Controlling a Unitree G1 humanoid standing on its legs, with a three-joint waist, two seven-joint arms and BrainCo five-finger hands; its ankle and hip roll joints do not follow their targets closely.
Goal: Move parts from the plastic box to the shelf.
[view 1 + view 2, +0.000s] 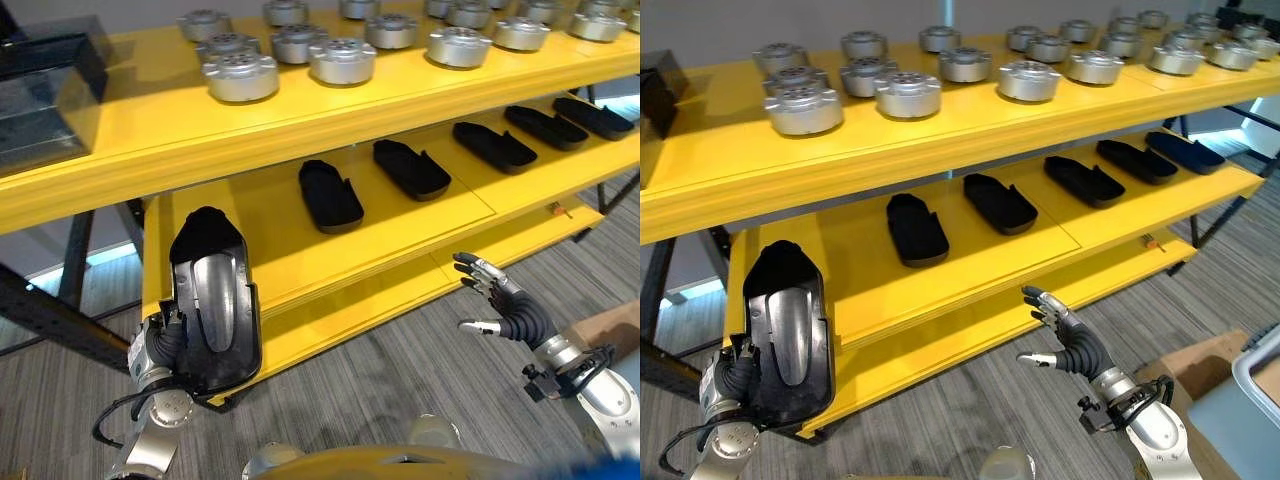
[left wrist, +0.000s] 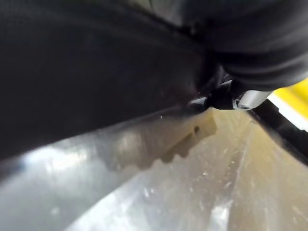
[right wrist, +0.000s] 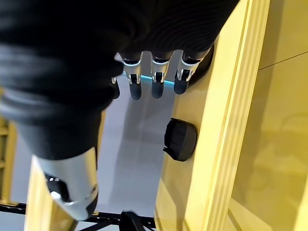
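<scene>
Holding the black tray part upright in our left hand, fingers curled around its edge, we keep its long axis pointing up toward the lower shelf just beyond. Our right hand hangs open, farther from it, off to the side.

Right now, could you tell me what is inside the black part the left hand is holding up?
Inside the black part is only its own moulded oval shape, running along its hollow. The left hand holds it from behind, so its fingers are covered.
</scene>
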